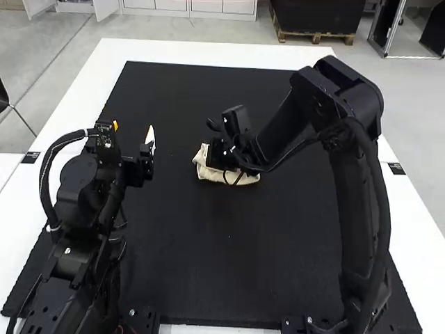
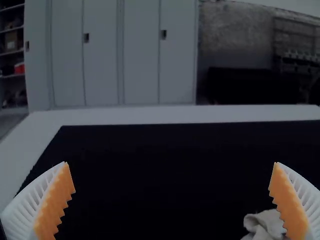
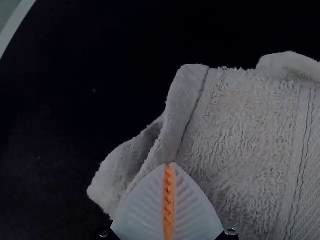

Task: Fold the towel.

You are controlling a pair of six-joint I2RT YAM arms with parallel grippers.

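Surface: white table (image 1: pixel 87 90) with a flat black mat (image 1: pixel 208 264) over most of it. White border shows along the mat's far edge and down both sides. Left wrist view has pale grey cabinets (image 2: pixel 102 60) beyond the table.

Left side: black jointed left arm (image 1: pixel 80 181), its left gripper (image 1: pixel 133 127) over the mat, well apart from the towel. Two white ribbed fingers with orange pads, spread wide, holding nothing. Mat stretches between it and the cloth, and there's a wide strip of mat on the near side too.

Middle: small cream terry towel (image 1: pixel 208 172) on the mat, well inside the edges. Compact and layered, not spread; the right wrist view gives a hemmed edge with stitching, a loose corner poking out beside it, and a second raised bit of cloth farther along.

Right gripper (image 1: pixel 221 156) is at the towel, white ribbed fingers closed, orange pads meeting, tips over the cloth by the stitched hem. View's dim there, so can't tell if any cloth is pinched.

Right side: black right arm (image 1: pixel 354 174) stands there and reaches in to the middle, mat under it, white table past that.

Count: 1 table, 1 mat, 1 towel, 2 arms, 2 grippers, 2 fingers each
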